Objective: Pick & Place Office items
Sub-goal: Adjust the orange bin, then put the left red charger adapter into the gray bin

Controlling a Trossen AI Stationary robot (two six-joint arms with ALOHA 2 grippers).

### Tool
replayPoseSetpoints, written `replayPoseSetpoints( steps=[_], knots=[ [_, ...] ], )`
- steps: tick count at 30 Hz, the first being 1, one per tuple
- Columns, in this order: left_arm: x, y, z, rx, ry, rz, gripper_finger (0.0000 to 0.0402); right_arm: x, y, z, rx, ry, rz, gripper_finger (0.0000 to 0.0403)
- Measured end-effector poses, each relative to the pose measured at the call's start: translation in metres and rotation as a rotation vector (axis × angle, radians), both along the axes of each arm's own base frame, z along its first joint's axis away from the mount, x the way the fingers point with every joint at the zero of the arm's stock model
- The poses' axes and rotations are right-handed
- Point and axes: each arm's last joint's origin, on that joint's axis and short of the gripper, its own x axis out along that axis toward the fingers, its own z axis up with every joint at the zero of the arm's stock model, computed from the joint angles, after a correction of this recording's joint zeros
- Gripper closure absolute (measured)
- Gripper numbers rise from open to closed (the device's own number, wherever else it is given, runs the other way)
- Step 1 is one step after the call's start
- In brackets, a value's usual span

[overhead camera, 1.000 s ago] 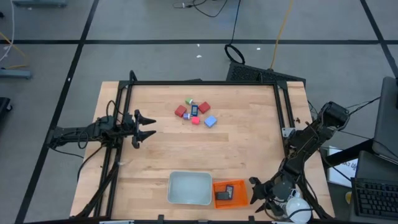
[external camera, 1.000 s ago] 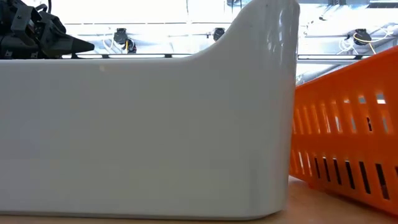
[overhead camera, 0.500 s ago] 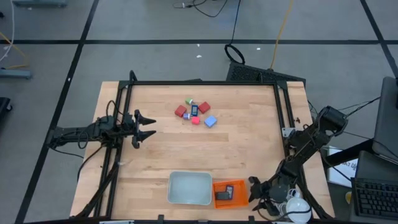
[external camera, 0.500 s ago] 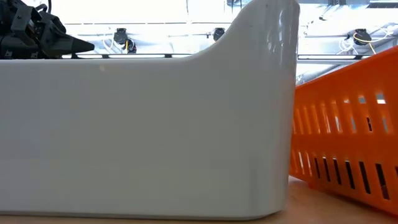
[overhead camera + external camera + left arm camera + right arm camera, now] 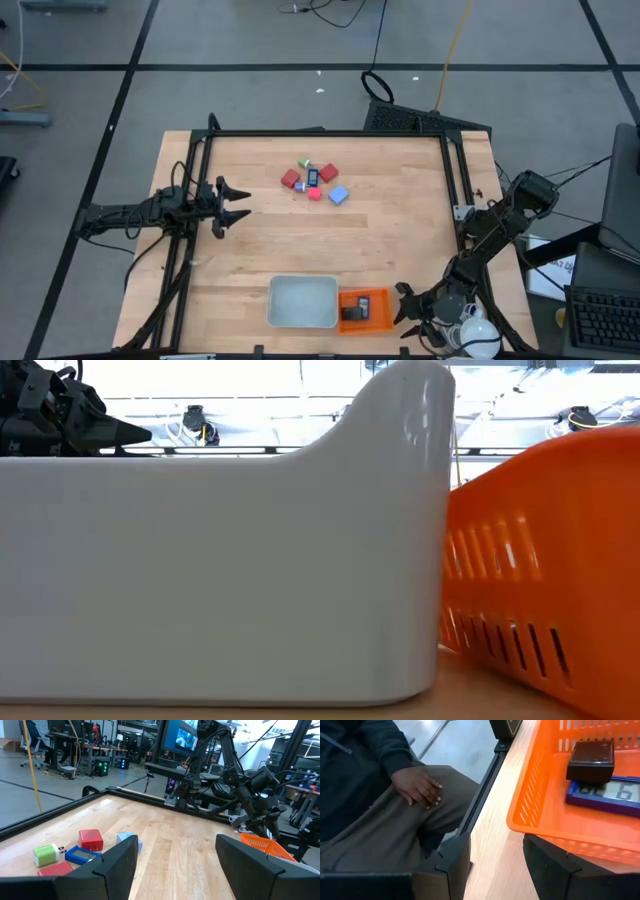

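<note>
Mid-sort at the wooden table [image 5: 400, 240]: right gripper [image 5: 408, 306] low at the near edge, just beside the orange mesh basket [image 5: 386, 316], fingers apart and empty. Already in the basket: a black flat piece [image 5: 590, 755] and a blue-framed display piece [image 5: 605, 795]. Still waiting in a tight cluster toward the far middle: red block [image 5: 291, 179], green block [image 5: 305, 163], white-blue piece [image 5: 313, 177], pink block [image 5: 314, 194], blue block [image 5: 338, 195]. Probably between drops. Next, a small draw back from the basket, staying low. Left gripper [image 5: 228, 203] parked at the left side, claw wide. Grey tray [image 5: 272, 300] tight against the basket; a seated person's hand [image 5: 417, 785] just off the near edge.
</note>
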Motion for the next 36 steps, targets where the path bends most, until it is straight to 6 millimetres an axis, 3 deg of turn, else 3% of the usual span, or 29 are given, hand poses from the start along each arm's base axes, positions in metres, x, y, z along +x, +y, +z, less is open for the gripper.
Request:
replayPoseSetpoints(
  steps=[19,27,36],
  knots=[
    [0.0,0.0,0.0,0.0,0.0,0.0,0.0131,-0.006,0.0,0.004,0.109,0.164,0.123,0.0232],
    [0.0,0.0,0.0,0.0,0.0,0.0,0.0131,-0.007,-0.006,0.025,0.208,0.165,0.199,0.0232],
    [0.0,0.0,0.0,0.0,0.0,0.0,0.0131,-0.016,-0.019,0.059,0.188,-0.034,0.284,0.0232]
  ],
)
